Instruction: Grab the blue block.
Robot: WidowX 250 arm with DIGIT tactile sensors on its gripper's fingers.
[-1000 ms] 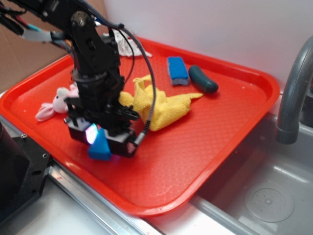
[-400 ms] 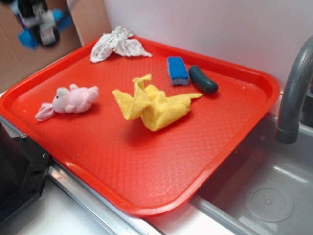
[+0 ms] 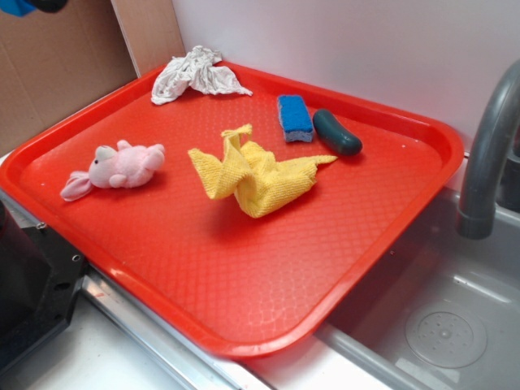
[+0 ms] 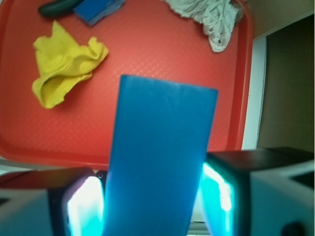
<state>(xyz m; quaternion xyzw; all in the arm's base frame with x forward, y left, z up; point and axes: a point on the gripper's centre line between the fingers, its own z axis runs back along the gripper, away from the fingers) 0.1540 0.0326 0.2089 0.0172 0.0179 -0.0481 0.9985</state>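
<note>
Exterior view: we only catch a sliver of the blue block (image 3: 16, 7) at the top-left corner, cut off by the frame, high off the red tray (image 3: 244, 268).

Wrist view: the gripper (image 4: 155, 206) pinches the block between its glowing pads (image 4: 216, 194), and the block hides much of the tray.

In the exterior view the top-left corner is cutting off the block (image 3: 15, 7) and the gripper (image 3: 45, 5), leaving only a blue sliver and a dark scrap showing. In the wrist view the block (image 4: 160, 162) is blocking the middle of the tray (image 4: 147, 44), its lower end running off the bottom edge, and the fingers (image 4: 236, 191) are showing blurred and cropped. The top edge is cutting off the sponge (image 4: 98, 9) and the dark green thing (image 4: 59, 7).
</note>
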